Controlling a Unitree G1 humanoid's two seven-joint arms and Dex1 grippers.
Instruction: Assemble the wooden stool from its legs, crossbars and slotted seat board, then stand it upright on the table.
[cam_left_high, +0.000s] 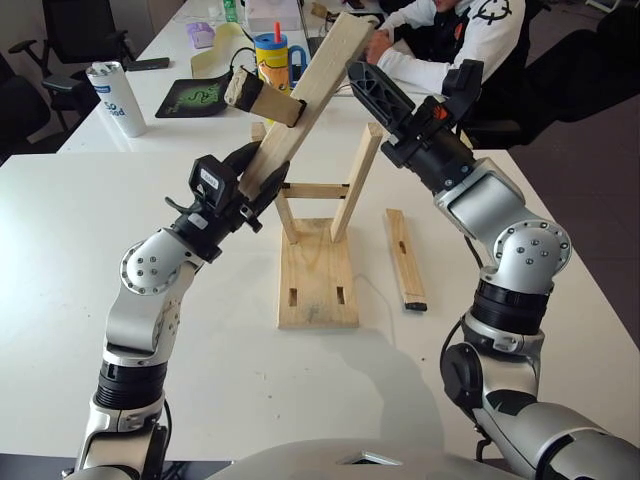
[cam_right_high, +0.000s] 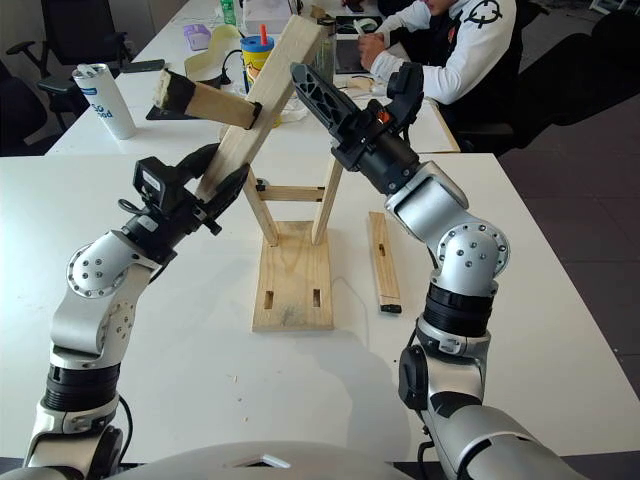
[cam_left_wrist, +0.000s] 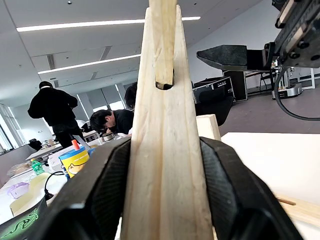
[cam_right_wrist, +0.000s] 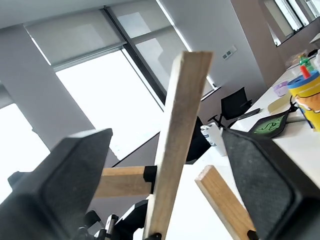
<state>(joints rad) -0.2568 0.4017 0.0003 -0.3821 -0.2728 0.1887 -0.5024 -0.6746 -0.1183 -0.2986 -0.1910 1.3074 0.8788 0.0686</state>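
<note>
Left jaws: clamped on the lower part of a wooden leg (cam_left_high: 300, 105), one pad on each narrow edge. The leg is off the bench (cam_left_high: 80, 220) and tilts up toward 1 o'clock. A short crossbar (cam_left_high: 262, 100) is seated in its slot and sticks out toward 10 o'clock, with a dark wrap on its free end.

Right jaws: spread wide, nothing between the pads, raised at 1 o'clock of the seat board (cam_left_high: 318, 290) and aimed at the upper end of the held leg. One fingertip (cam_left_high: 362, 75) is just beside that end; whether it touches cannot be told.

Seat board: flat on the bench at centre, long axis running 12 to 6 o'clock. Two empty slots (cam_left_high: 292, 297) lie near its 6 o'clock end.

Standing legs, two: left one (cam_left_high: 286, 215) and right one (cam_left_high: 357, 180), set in the board's 12 o'clock end, leaning slightly, joined by a second crossbar (cam_left_high: 315, 190).

Loose leg (cam_left_high: 405, 258): flat on the bench at 3 o'clock of the seat board, near but apart from it, roughly parallel.

Far table at 11 o'clock: white tumbler (cam_left_high: 118, 98), dark mat (cam_left_high: 205, 97), yellow-and-blue cup (cam_left_high: 271, 60).
</note>
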